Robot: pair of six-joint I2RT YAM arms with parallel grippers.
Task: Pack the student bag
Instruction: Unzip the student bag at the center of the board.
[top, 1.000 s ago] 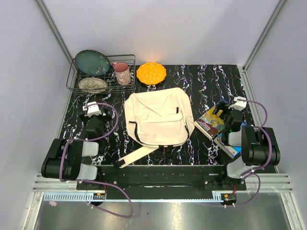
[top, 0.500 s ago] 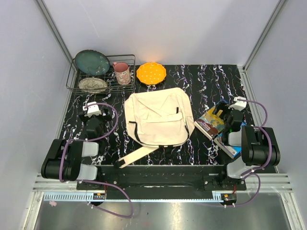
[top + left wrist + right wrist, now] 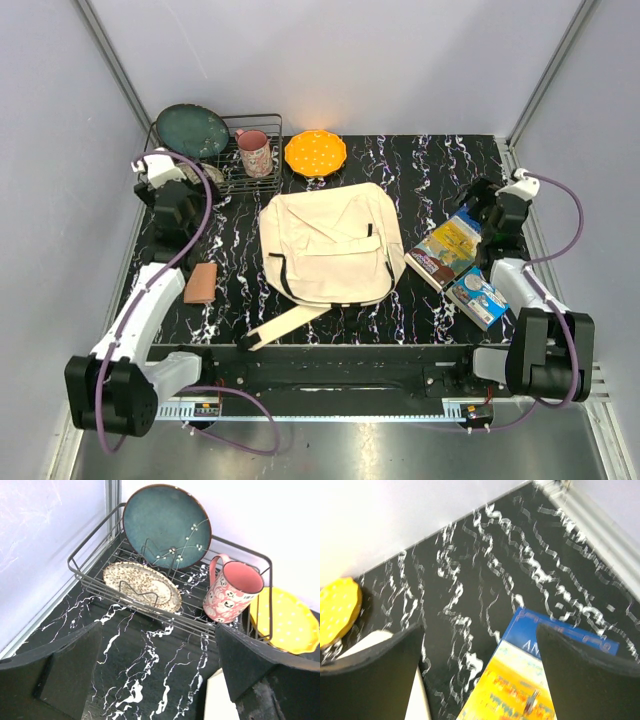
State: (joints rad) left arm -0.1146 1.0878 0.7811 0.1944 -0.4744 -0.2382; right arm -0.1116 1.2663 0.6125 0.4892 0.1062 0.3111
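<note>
From above, the cream canvas backpack lies flat in the middle of a black, white-veined tabletop between pale walls, a yellow-and-blue book just beside it. The left wrist view has the left claw spread wide and empty before a wire dish rack holding a teal plate, the backpack only a cream sliver at the bottom edge. The right wrist view is blurred: the right claw, likewise wide and empty, hangs over the book, cut off below.

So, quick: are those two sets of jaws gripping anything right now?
Left gripper: jaws open, holding nothing.
Right gripper: jaws open, holding nothing.
</note>
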